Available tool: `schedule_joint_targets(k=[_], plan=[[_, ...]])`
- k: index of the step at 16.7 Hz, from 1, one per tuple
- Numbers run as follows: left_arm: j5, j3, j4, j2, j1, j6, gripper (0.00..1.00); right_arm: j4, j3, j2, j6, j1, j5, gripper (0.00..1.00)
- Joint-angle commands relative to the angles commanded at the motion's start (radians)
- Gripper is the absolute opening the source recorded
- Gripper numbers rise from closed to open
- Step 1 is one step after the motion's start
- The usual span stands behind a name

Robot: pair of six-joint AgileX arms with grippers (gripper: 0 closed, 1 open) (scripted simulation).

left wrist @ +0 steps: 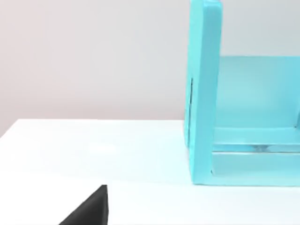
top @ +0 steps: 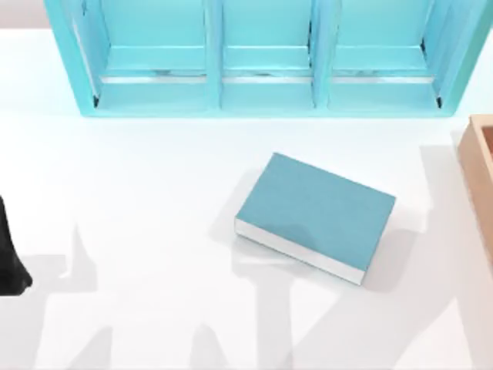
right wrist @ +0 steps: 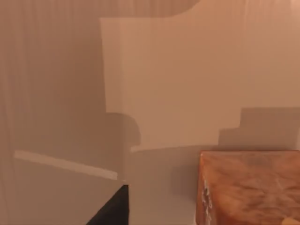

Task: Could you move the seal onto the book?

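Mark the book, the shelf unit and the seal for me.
book (top: 320, 206): top view, middle of its teal cover.
shelf unit (top: 266, 99): top view, front bottom ledge.
seal (right wrist: 251, 185): right wrist view, orange-brown top face.

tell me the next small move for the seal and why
Likely centre the right end effector on the seal: the block sits close, to one side of its finger. The book lies bare mid-table; the left arm is parked at the table's left.

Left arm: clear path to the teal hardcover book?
Likely yes: the left arm sits at the left edge of the white table, and only bare tabletop lies between it and the teal hardcover book lying flat.
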Motion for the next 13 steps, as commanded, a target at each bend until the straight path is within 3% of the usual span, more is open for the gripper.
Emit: schedule_joint_targets(k=[9, 13], plan=[[0.000, 0.000, 0.000, 0.000, 0.000, 0.000, 1.00, 0.000, 0.000, 0.000, 0.000, 0.000, 0.000, 0.02], [0.000, 0.000, 0.000, 0.000, 0.000, 0.000, 1.00, 0.000, 0.000, 0.000, 0.000, 0.000, 0.000, 0.00]])
